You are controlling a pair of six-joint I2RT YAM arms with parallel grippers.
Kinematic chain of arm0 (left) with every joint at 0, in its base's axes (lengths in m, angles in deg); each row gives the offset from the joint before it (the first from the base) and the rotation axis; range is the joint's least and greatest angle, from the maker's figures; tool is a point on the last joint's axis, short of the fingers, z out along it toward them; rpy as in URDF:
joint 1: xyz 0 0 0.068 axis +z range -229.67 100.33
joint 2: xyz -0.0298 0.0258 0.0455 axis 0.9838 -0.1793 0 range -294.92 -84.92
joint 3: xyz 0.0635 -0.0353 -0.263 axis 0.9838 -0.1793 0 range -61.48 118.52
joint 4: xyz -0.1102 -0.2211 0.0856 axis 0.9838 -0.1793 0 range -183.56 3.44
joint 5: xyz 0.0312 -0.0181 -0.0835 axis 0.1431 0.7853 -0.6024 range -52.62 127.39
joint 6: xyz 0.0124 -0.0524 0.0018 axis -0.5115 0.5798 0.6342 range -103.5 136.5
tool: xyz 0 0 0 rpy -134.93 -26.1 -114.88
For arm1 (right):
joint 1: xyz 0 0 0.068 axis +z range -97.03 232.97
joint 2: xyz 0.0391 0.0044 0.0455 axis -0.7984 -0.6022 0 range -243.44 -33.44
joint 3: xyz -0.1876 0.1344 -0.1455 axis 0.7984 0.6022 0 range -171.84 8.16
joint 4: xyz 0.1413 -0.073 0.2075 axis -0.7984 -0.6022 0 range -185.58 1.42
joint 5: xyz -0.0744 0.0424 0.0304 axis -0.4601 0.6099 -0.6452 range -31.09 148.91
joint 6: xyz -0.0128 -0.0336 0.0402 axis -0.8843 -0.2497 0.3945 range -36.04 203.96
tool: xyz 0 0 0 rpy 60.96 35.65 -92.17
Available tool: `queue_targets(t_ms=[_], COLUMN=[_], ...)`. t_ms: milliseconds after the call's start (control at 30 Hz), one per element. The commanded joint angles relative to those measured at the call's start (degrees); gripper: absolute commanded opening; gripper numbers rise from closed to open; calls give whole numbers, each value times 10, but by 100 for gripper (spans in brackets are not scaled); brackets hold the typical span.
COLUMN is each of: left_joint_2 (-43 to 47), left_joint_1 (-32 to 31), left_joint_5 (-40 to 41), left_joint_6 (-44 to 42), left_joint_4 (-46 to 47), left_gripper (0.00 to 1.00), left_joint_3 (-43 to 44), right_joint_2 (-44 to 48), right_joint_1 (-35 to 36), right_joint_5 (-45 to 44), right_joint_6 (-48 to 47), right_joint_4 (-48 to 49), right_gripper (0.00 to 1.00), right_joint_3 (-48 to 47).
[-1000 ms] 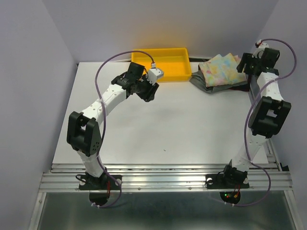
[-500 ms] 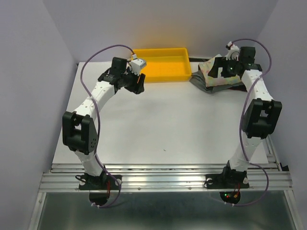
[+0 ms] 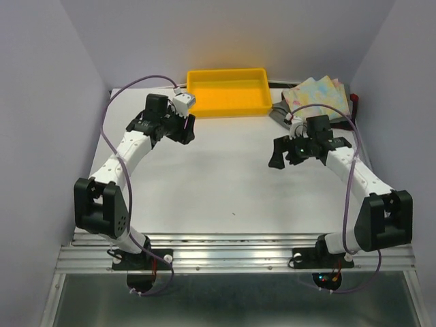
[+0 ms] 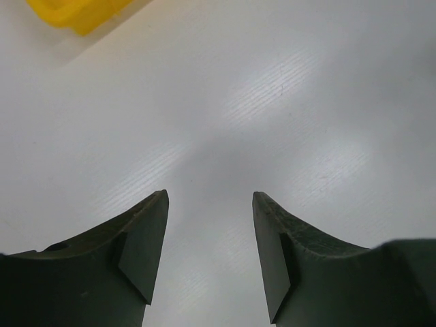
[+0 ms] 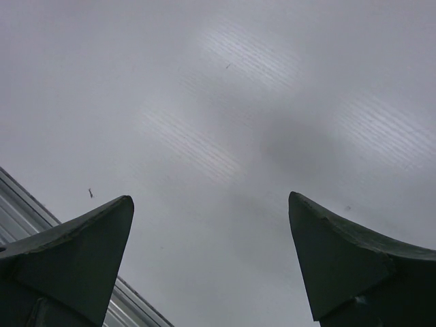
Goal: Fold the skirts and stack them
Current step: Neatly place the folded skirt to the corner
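The skirts lie stacked at the table's back right corner. The pastel floral skirt [image 3: 319, 92] is on top, and the grey skirt [image 3: 281, 115] shows under its left edge. I cannot make out the plaid skirt. My left gripper [image 3: 185, 129] is open and empty over bare table, in front of the tray's left end; the left wrist view [image 4: 210, 194] shows only table between its fingers. My right gripper [image 3: 278, 155] is open and empty over the table, in front and left of the stack; the right wrist view [image 5: 211, 197] shows its jaws wide apart.
A yellow plastic tray [image 3: 229, 108] stands at the back centre; its corner shows in the left wrist view [image 4: 75, 12]. The white table [image 3: 225, 177] has a metal rail [image 3: 231, 242] along its near edge, also seen in the right wrist view [image 5: 17, 204].
My right arm has swung from over the skirt stack down and left to the table's middle right. My left arm has drawn back left, away from the tray.
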Motion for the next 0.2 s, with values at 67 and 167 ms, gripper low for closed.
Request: queue_targets(t_ms=[67, 167], left_joint_2=[60, 65], left_joint_1=[-1, -1], left_joint_5=[7, 9], left_joint_6=[-13, -15], left_joint_4=[6, 1], left_gripper=[63, 63], left_joint_3=[-49, -47], right_joint_2=[46, 48], right_joint_1=[6, 6], right_joint_5=[-17, -19], right_joint_6=[9, 10], right_joint_4=[28, 33], right_gripper=[100, 100], right_joint_3=[42, 44])
